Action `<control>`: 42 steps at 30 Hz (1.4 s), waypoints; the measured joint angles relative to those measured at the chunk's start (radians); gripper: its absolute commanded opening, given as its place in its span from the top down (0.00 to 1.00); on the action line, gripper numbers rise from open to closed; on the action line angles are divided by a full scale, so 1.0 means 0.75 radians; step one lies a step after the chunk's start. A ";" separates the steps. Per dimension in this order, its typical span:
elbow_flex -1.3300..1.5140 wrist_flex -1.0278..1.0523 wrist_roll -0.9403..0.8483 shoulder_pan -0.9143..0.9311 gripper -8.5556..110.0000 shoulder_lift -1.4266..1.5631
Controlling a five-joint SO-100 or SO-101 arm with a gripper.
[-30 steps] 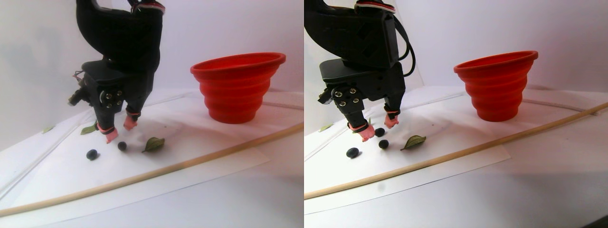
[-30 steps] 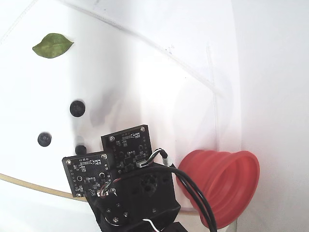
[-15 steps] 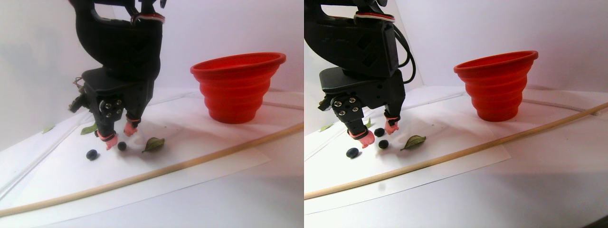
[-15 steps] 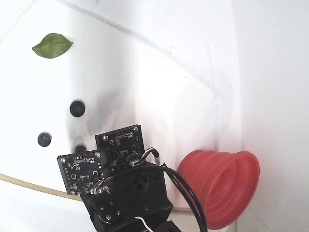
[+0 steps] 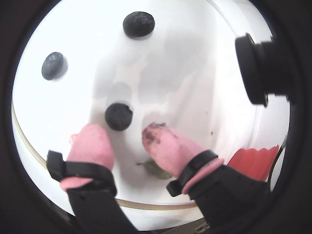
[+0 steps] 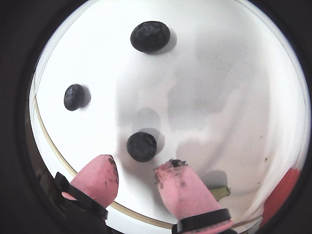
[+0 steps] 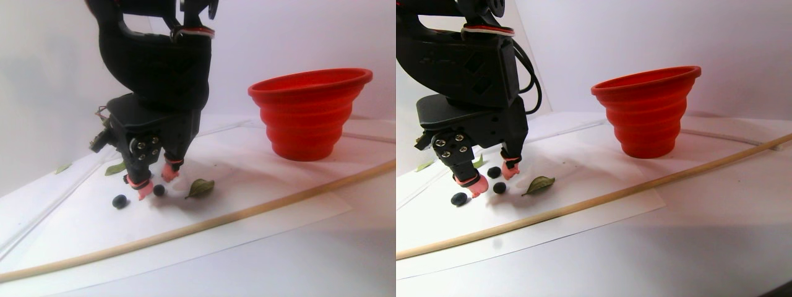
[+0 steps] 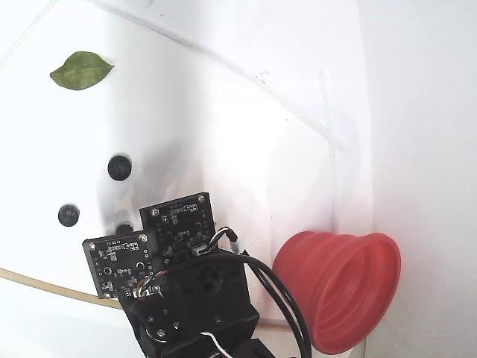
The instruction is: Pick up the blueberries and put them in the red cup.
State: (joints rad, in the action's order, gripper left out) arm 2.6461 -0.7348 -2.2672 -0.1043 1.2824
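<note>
My gripper (image 6: 136,173) hangs low over the white sheet (image 5: 195,97) with its two pink-tipped fingers (image 5: 90,144) parted and nothing between them. One of the blueberries (image 6: 141,146) lies on the sheet just ahead of the gap, close to both tips; I cannot tell whether either tip touches it. A green leaf (image 5: 155,169) peeks out under my right-hand finger in a wrist view. Farther out on the sheet lie two more berries, well apart from each other: one to the left (image 6: 73,96) and a bigger one (image 6: 149,36) at the top of that view. In the stereo pair view my black wrist stands over the berries, a thin wooden stick (image 7: 260,201) crosses the sheet nearer the camera, and the red cup (image 7: 308,114) stands upright well off to the right, apart from everything
</note>
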 measured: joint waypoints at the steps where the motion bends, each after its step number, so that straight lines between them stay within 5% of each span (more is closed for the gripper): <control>1: -0.008 -0.008 0.000 0.000 0.80 -0.016; 42: -0.123 -0.115 0.033 0.000 0.83 -0.205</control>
State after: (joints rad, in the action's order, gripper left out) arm 2.5541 -0.8207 -2.2427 -0.1043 1.1290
